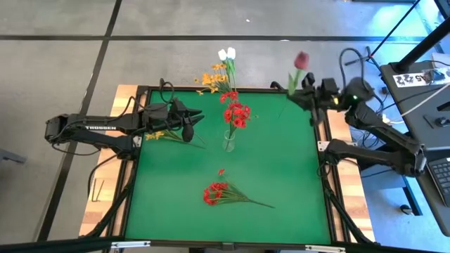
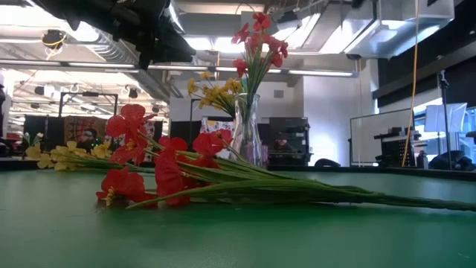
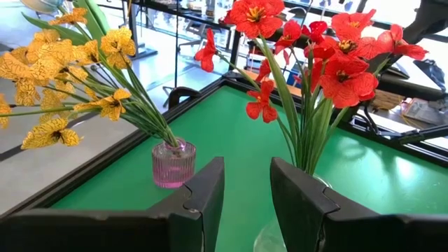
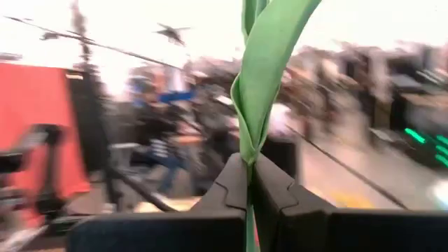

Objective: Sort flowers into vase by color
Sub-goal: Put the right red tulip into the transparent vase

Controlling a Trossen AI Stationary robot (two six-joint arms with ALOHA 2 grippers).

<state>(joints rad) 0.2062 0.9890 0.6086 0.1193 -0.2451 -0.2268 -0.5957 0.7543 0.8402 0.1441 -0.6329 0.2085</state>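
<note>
My right gripper point(image 1: 292, 92) is above the table's far right corner, shut on a flower with a dark pink bud point(image 1: 301, 60) and a green leaf point(image 4: 269, 63). My left gripper point(image 1: 195, 127) is open above the table's left part, facing the clear vase point(image 1: 229, 141) of red flowers point(image 1: 237, 112). A small pink vase point(image 3: 173, 162) at the far edge holds yellow-orange flowers point(image 1: 213, 79), with white tulip buds point(image 1: 226, 54) beside them. A red bunch point(image 1: 218, 192) lies flat on the near middle. A yellow bunch point(image 1: 159, 135) lies under the left arm. My right gripper pinches the flower's thin green stem point(image 4: 248, 168) between its two fingers, just below where the leaf wraps it. The fingers lie across the stem, coming from the table's right. The flower is lifted clear, its bud standing up beyond the fingers.
The green table has a raised dark rim point(image 1: 211, 89). Free mat lies on the right half point(image 1: 288, 161) and along the near edge. Cables and equipment point(image 1: 422, 77) sit right of the table behind the right arm.
</note>
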